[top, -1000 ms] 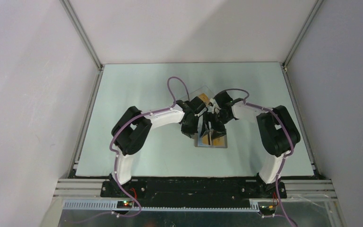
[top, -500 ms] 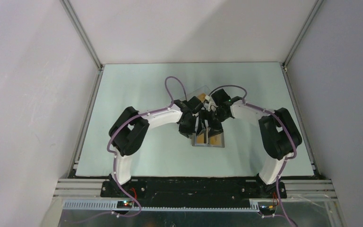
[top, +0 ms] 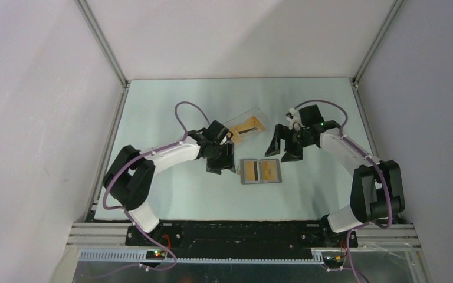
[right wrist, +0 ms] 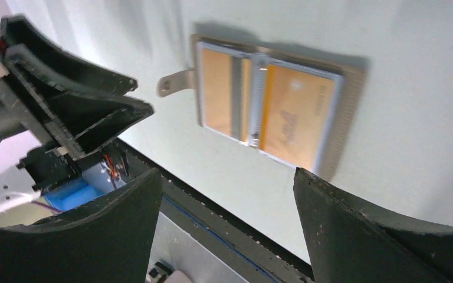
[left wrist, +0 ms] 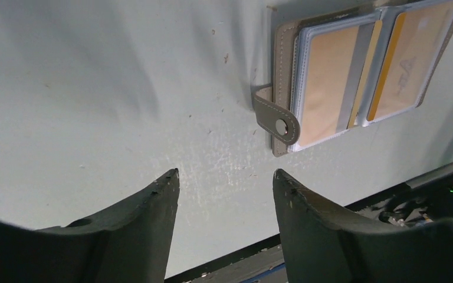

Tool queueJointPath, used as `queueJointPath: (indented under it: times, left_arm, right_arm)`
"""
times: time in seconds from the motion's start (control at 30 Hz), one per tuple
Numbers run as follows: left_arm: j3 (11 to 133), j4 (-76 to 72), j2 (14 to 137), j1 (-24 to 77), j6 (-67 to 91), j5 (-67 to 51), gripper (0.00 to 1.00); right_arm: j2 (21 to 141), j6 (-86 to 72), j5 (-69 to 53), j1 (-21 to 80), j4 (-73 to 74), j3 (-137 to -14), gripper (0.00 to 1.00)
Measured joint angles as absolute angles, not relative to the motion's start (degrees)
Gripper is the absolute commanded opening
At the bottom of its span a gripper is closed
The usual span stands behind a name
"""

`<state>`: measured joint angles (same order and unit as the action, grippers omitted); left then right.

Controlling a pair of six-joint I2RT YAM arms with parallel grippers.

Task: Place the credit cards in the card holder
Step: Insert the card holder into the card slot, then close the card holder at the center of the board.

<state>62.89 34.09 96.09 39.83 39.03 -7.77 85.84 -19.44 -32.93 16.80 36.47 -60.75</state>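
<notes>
Card holder (top: 261, 171): lies open and flat on the tabletop (top: 171, 106), about midway between the side edges and nearer the near edge than the far one. Its snap strap (left wrist: 277, 118) sticks out toward the left arm.
Stowed credit cards: two orange-gold cards sit behind clear pockets. The strap-side card (left wrist: 327, 76) and the other card (left wrist: 410, 59) both lie flat inside the holder.
Loose card (top: 250, 125): orange with a dark stripe. It appears to lie inside the clear plastic box (top: 233, 125), just beyond the holder toward the far edge.
Left gripper (left wrist: 224, 177): released, fingers spread with nothing between them. It hovers beside the strap end, apart from the holder.
Right gripper (right wrist: 227, 177): released and empty, fingers wide. It is on the holder's opposite side, apart from it.
Step in hand: a gap between cards, as I judge it. Two are pocketed, both grippers are free, and the boxed card is not yet fetched.
Next move: probably both grippers taking hold of the holder's sides. Later, the thin boxed card needs an edge grip, likely by tipping it against a wall. The other arm would then steady the holder while the card slides into a pocket.
</notes>
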Motion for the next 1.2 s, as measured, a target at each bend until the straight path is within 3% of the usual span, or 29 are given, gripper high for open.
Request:
queueJointPath:
  times: [0.27, 0.63, 0.77, 1.0, 1.2]
  left_arm:
    - [56.1, 24.3, 95.9, 38.5, 43.8, -16.3, 0.66]
    - [52.7, 14.6, 96.7, 38.4, 48.6, -19.9, 0.65]
    - [52.6, 11.5, 99.1, 38.4, 49.6, -19.9, 0.58]
    - [51.6, 9.9, 99.7, 38.3, 51.2, -18.2, 0.35]
    - [51.1, 9.9, 99.7, 37.7, 51.7, -17.7, 0.33]
  right_arm:
    - [89.7, -19.3, -34.2, 5.8, 37.6, -55.7, 0.85]
    - [100.1, -19.6, -39.7, 7.8, 35.3, -54.2, 0.84]
    - [101.7, -21.0, -42.9, 9.8, 33.5, -54.2, 0.83]
    - [102.0, -22.7, -44.5, 13.3, 30.0, -54.2, 0.82]
    - [100.5, -25.2, -45.7, 15.4, 26.9, -54.2, 0.82]
